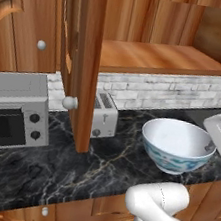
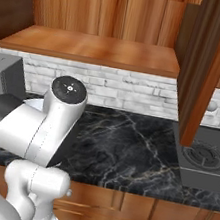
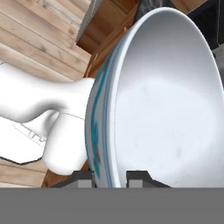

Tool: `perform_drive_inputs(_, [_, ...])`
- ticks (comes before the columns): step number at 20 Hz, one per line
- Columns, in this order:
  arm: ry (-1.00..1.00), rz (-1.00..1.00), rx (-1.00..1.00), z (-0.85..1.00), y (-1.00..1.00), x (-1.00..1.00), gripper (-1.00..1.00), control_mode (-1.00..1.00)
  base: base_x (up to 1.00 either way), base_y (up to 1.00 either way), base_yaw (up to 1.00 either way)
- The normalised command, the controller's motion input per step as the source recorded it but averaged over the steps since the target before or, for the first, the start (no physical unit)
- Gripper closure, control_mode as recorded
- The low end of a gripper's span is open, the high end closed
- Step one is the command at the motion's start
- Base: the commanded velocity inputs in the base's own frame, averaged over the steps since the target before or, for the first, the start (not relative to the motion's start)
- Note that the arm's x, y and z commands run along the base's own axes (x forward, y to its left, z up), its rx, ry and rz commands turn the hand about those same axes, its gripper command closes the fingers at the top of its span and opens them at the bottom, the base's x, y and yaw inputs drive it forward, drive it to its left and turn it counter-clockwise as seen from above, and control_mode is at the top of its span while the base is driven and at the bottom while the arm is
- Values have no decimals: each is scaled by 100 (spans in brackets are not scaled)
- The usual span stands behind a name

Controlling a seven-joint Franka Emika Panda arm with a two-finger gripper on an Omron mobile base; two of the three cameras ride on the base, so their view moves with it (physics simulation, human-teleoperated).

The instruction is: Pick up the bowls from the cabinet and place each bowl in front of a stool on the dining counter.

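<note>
While gripper (image 3: 110,177) pinches rim of blue-patterned bowl (image 1: 178,145), bowl hangs just above black counter (image 1: 47,168); advice: keep level, steer past open door (image 1: 85,58), carry slowly.

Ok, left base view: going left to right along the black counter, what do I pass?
Toaster oven → open cabinet door → toaster → blue-patterned white bowl → gripper holding its right rim.
</note>
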Motion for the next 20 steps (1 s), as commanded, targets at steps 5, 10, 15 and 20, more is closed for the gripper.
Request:
perform_drive_inputs(5, [0, 0, 0, 0, 0, 0, 100, 100, -29, -63, -23])
perform_drive_inputs(10, [0, 0, 0, 0, 0, 0, 100, 100, -40, -83, -53])
perform_drive_inputs(15, [0, 0, 0, 0, 0, 0, 100, 100, -26, -83, -65])
perform_drive_inputs(20, [0, 0, 0, 0, 0, 0, 100, 100, -2, -86, -73])
